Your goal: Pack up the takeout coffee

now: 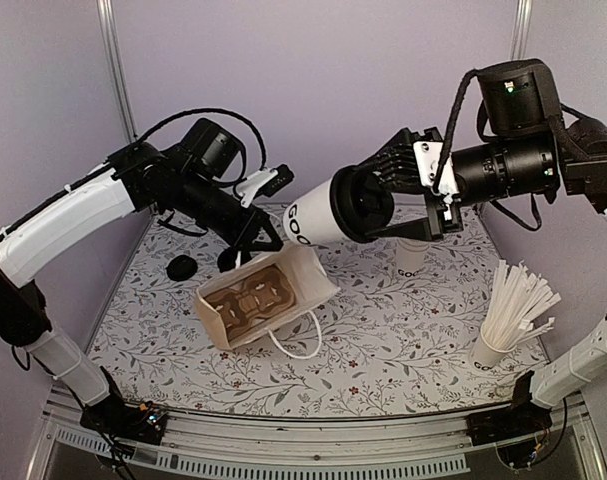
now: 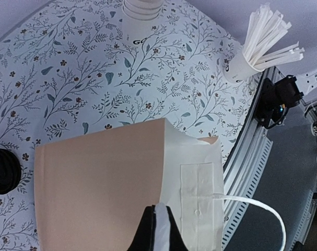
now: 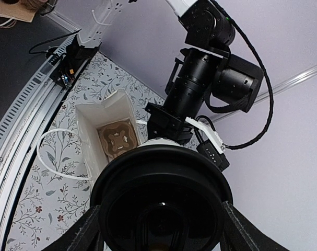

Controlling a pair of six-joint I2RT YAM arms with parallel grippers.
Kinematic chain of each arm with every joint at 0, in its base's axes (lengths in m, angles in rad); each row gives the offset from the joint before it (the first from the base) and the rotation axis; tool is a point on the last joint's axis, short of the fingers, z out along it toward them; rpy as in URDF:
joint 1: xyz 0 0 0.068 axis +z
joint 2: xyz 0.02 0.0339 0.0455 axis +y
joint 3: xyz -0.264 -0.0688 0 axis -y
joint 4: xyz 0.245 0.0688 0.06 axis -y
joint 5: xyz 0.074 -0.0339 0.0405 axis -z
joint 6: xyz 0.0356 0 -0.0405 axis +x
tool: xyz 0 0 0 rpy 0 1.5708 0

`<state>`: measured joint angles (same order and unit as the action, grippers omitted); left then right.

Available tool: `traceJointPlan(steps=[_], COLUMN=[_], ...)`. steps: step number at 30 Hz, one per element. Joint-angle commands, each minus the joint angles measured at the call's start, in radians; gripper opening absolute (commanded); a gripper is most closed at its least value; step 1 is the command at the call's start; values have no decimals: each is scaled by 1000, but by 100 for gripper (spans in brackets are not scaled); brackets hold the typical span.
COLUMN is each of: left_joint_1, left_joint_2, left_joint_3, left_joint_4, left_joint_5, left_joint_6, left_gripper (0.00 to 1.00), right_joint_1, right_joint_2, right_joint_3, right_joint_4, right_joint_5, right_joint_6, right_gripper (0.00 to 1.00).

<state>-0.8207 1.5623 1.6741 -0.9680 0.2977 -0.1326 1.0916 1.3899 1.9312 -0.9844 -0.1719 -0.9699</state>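
Note:
My right gripper [image 1: 378, 200] is shut on the takeout coffee [image 1: 323, 215], a white cup with a black lid [image 3: 161, 193]. The cup lies sideways in the air, base pointing left, just above and right of the bag's mouth. The white paper bag [image 1: 268, 300] stands tilted open on the table, with a brown cardboard cup carrier [image 3: 118, 139] at its bottom. My left gripper [image 2: 159, 225] is shut on the bag's rim and holds that wall up. In the right wrist view the lid fills the space between my fingers [image 3: 90, 227].
A stack of lidless white cups [image 1: 413, 258] stands behind the held cup. A cup of white stirrers [image 1: 508, 320] sits at the right. A loose black lid [image 1: 181, 267] lies left of the bag. The bag's handle [image 1: 295, 345] loops toward the near edge.

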Motion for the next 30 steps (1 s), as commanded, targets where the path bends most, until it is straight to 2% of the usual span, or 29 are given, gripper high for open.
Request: traceJointPlan(steps=[1,9,19,30], left_joint_1=[-34,-80,-168,-214], left_joint_2=[14,21,52,53], left_joint_3=[10,41,70,87], left_joint_4=[-3,-3,1,20], left_joint_5=[22,43,39,39], left_joint_6=[10,-8,-48,-102], left_gripper=[0,0,0,0], right_joint_1=[60,151,278,295], right_joint_2=[2,73,147,205], right_joint_3=[-31,-35,-98,-147], right_joint_4=[-57,-68,-73,-104], right_joint_5=[-9,114,338,376], right_joint_6=[-27,-70,-57,-10], right_gripper=[62,61,60,59])
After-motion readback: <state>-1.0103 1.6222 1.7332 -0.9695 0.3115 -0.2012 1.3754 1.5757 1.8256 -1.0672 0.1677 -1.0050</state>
